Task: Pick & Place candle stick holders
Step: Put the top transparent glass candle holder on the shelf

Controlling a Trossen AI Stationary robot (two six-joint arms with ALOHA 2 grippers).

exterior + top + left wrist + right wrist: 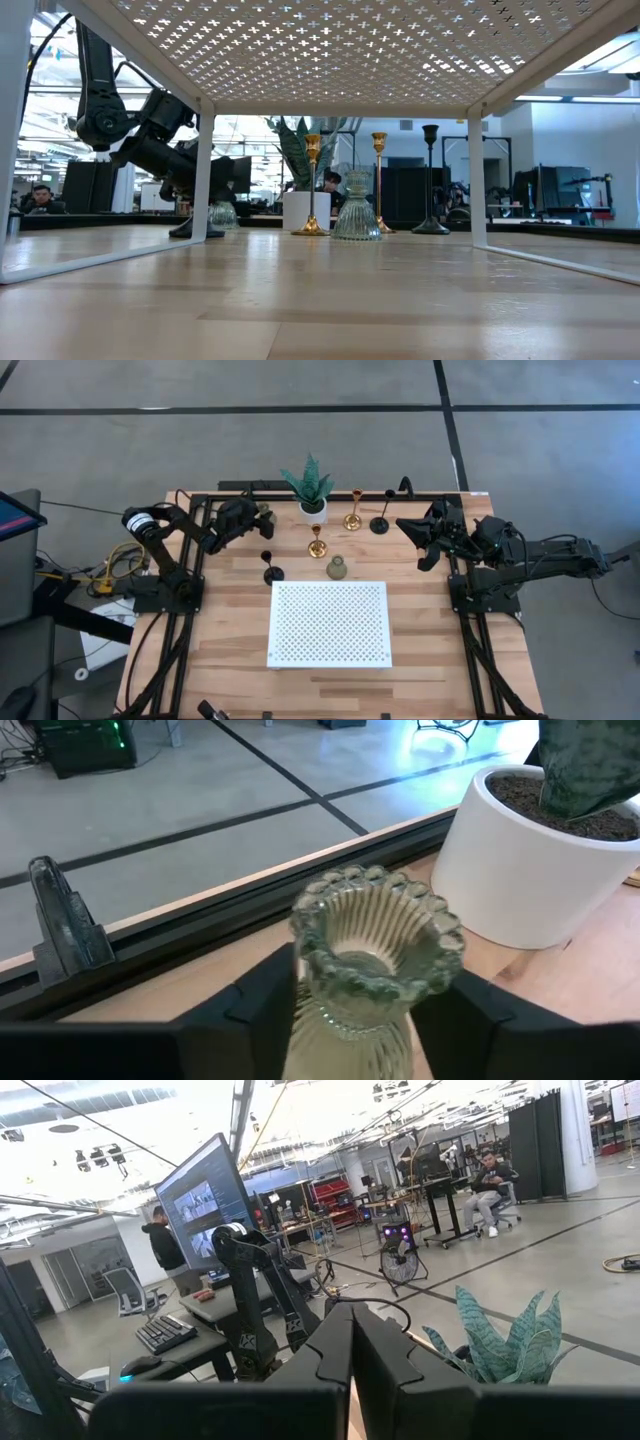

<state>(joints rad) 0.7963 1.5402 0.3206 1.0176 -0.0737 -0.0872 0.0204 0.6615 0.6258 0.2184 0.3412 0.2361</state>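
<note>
The left gripper (345, 1020) has its two dark fingers set either side of a grey-green glass holder (365, 955), one finger against each flank of the ribbed body, so I'd call it clamped on. The holder stands upright between the jaws, its long axis vertical and its beaded mouth open toward the wrist camera. It sits at the back left of the table (230, 620), just beside the white pot (520, 870) of the spiky plant (309, 482). From there the white perforated rack (330, 623) lies toward the table's front and middle, so the carry, if that is the goal, runs forward and inward; the left arm is plainly the nearer one for this piece.

The right gripper (352, 1365) hangs over the back right corner with its fingers pressed together, holding nothing.

Counting from above, I find two gold stemmed holders, one (354, 510) beside the plant pot and one (316, 542) nearer the rack. There are two black stemmed ones: one (382, 513) at the back right near the idle arm, one (271, 565) off the rack's rear left corner. The second grey-green holder (337, 567) stands just behind the rack's rear edge. With the one in the jaws that makes six, none yet on the rack.
</note>
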